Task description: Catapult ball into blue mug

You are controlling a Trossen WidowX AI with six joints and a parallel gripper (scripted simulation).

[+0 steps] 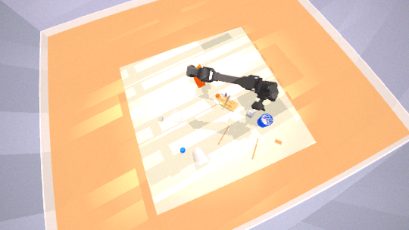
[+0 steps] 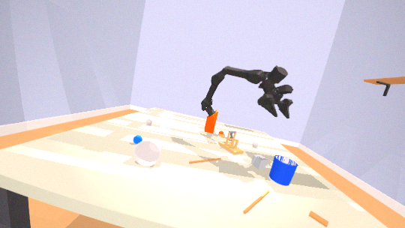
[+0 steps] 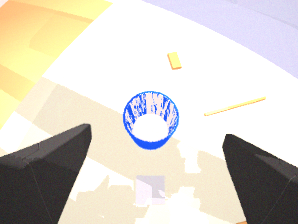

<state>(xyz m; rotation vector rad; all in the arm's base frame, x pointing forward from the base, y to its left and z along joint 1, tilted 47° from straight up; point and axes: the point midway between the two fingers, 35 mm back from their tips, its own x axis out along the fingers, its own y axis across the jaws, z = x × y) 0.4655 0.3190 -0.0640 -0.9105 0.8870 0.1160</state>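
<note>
A small wooden catapult [image 1: 229,102] [image 2: 231,145] stands near the middle of the pale table top. An orange ball [image 1: 217,96] [image 2: 221,133] sits at its end nearest the arm's orange base [image 2: 211,122]. The blue mug [image 1: 265,120] [image 2: 283,169] [image 3: 150,119] stands upright to the right of the catapult. My gripper [image 1: 259,106] [image 2: 279,107] [image 3: 158,136] is open and empty. It hangs high above the table, between the catapult and the mug, and the wrist view looks down into the mug.
A grey cube [image 1: 250,113] [image 2: 259,161] [image 3: 149,189] lies between catapult and mug. Thin sticks [image 1: 223,135] [image 1: 255,148] [image 2: 204,160], a small orange block [image 1: 278,141] [image 3: 173,60], a blue ball [image 1: 182,150] [image 2: 137,139], a white cup [image 1: 200,156] [image 2: 147,153] and a small white ball [image 1: 160,118] are scattered on the table.
</note>
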